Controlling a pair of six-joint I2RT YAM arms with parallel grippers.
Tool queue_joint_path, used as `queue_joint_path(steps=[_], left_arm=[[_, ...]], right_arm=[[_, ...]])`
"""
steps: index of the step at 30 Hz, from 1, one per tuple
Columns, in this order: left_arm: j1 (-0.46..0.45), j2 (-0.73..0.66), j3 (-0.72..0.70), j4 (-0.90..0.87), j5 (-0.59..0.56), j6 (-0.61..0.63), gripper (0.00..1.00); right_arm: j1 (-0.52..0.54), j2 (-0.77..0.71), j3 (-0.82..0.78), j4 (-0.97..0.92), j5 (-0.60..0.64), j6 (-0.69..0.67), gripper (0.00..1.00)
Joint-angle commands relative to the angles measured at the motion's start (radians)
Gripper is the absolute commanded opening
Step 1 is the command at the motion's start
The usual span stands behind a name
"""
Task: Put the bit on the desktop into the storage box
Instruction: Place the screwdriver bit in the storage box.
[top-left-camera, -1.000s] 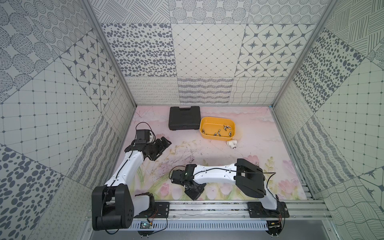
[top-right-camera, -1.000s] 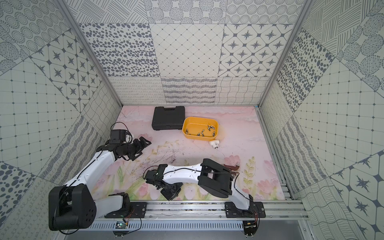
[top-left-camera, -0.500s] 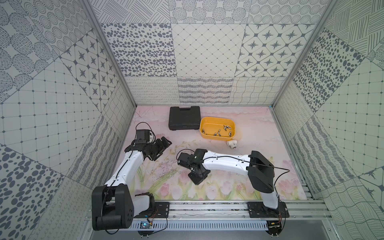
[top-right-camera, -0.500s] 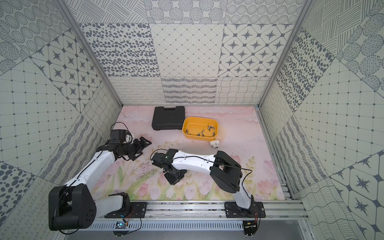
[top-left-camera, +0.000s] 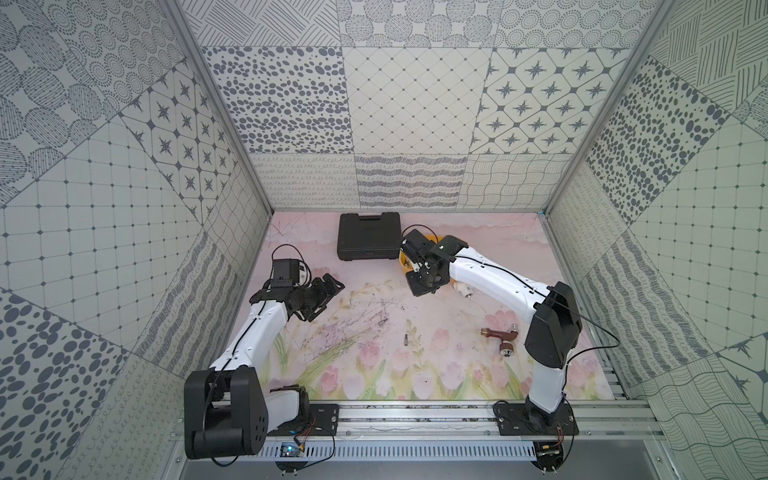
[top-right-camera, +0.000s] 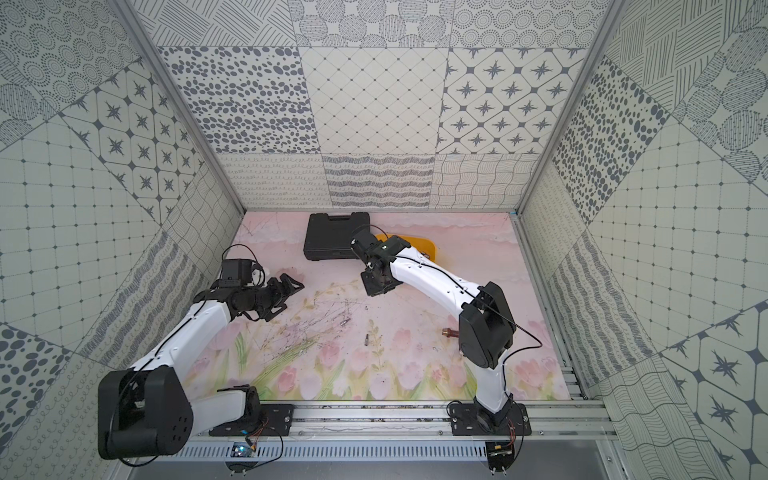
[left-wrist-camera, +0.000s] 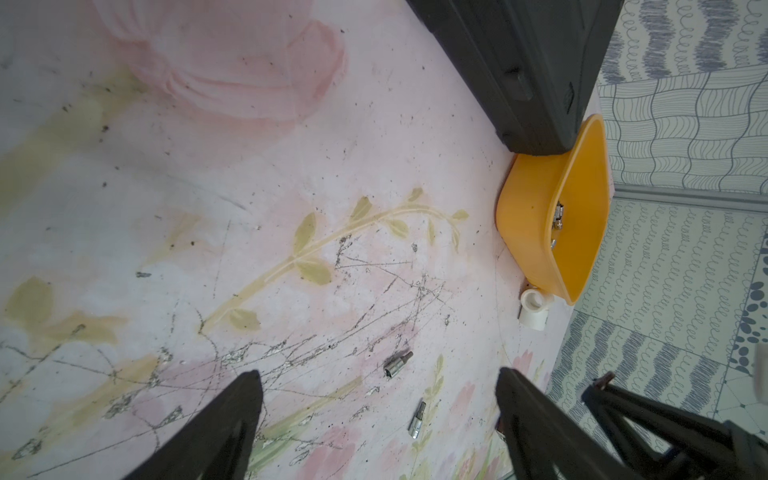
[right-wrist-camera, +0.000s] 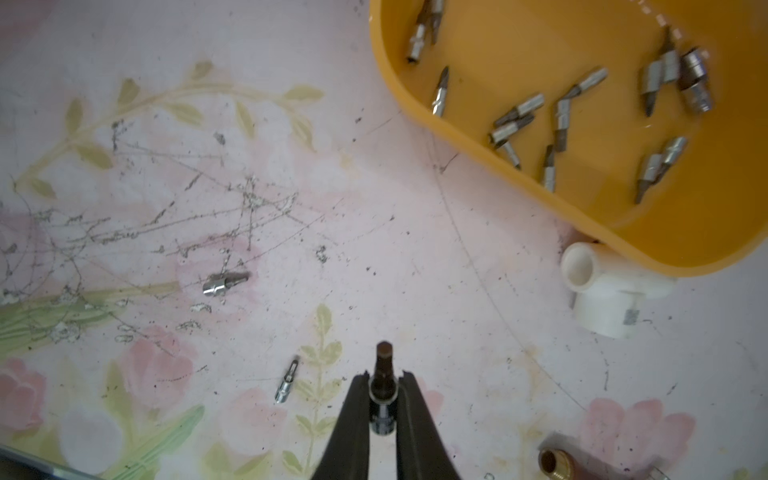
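- Bit, short and dark, is pinched between the fingers of my right pincer, with its tip poking out past them.
- My right pincer is closed tight on that bit. It hangs above the bare tabletop, just beside the storage box and not over it.
- That yellow storage box sits at the far side, right beside the black case. A scatter of silver bits lies on its floor.
- My left pincer is spread wide and holds nothing. It hovers over the tabletop, well apart from the box.
- Two more lie loose on the tabletop near each other: a stubby bit and a thin bit.
- A white pipe fitting is tucked against the box's outer wall.
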Motion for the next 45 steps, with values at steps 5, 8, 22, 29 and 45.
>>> queue_joint_path(steps=[5,8,22,29,45], left_arm=[[0.004,0.024,-0.003,0.044,0.086,0.029,0.92],[0.003,0.025,-0.001,0.046,0.089,0.031,0.93],[0.003,0.043,-0.007,0.068,0.132,0.022,0.91],[0.003,0.049,-0.008,0.069,0.141,0.021,0.90],[-0.017,0.052,-0.014,0.093,0.174,0.017,0.89]], right_arm=[[-0.171,0.071,0.122,0.064,0.022,-0.066,0.12],[-0.217,0.127,0.169,0.071,0.010,-0.067,0.12],[-0.291,0.373,0.352,0.071,-0.004,-0.081,0.13],[-0.302,0.452,0.411,0.069,0.000,-0.088,0.14],[-0.316,0.347,0.348,0.063,0.031,-0.100,0.46]])
